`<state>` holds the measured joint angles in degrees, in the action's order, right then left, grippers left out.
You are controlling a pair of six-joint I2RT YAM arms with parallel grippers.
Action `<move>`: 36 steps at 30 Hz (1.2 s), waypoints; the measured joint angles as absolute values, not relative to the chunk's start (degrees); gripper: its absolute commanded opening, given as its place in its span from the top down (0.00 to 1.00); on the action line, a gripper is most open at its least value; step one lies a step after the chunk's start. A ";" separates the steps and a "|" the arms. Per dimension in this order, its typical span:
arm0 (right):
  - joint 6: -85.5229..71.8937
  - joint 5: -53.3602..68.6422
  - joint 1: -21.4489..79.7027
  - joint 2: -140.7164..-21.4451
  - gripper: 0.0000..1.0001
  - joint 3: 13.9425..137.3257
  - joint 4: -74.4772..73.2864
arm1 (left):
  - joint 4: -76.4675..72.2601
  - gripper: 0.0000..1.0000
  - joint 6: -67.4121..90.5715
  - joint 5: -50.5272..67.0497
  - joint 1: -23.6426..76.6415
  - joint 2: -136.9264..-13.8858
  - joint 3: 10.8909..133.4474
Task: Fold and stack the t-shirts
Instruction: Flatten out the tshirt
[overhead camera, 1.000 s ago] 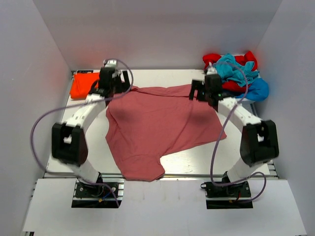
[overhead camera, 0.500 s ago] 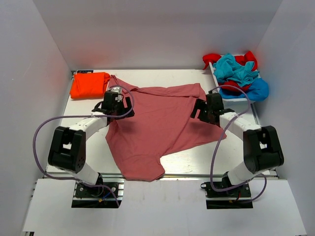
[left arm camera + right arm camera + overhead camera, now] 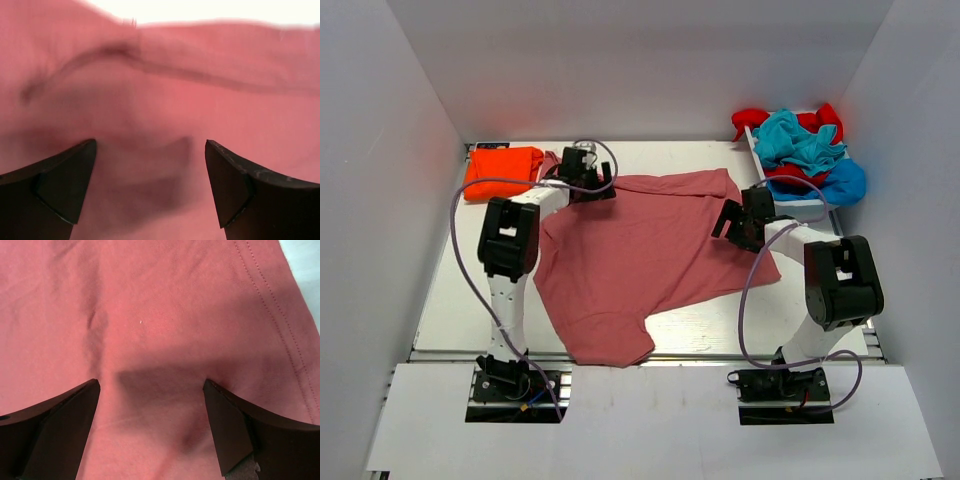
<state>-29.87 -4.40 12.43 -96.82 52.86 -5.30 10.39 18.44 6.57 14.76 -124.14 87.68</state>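
A: Pos. of the dusty pink-red t-shirt (image 3: 640, 260)?
B: It lies spread on the table (image 3: 460, 290), approx. in the middle, w/ some wrinkles. Its lower end reaches near the front edge.
A: And the left pincer (image 3: 150, 143)?
B: Released, fingers wide apart, low over the shirt's far-left part, by a seam. Nothing is between them. That view is blurred.
A: The right pincer (image 3: 151, 382)?
B: Also released, over the shirt's right side, near the stitched hem.
A: Other shirts?
B: The folded orange t-shirt (image 3: 500, 172) is at the far-left corner, just beside the pink one. A pile of red, teal and blue t-shirts (image 3: 800, 150) is at the far-right corner.
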 measured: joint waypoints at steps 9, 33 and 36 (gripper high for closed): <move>-29.54 -2.74 11.35 -97.54 0.10 53.71 -5.13 | 14.41 0.00 14.76 11.40 14.79 -142.19 115.48; -28.75 -2.96 11.25 -68.29 0.10 43.83 -8.01 | 12.71 0.00 15.77 15.84 15.44 -87.35 67.81; -31.79 -3.86 11.22 -63.16 0.10 38.13 -9.87 | 9.96 0.00 21.39 16.95 17.21 -73.23 50.81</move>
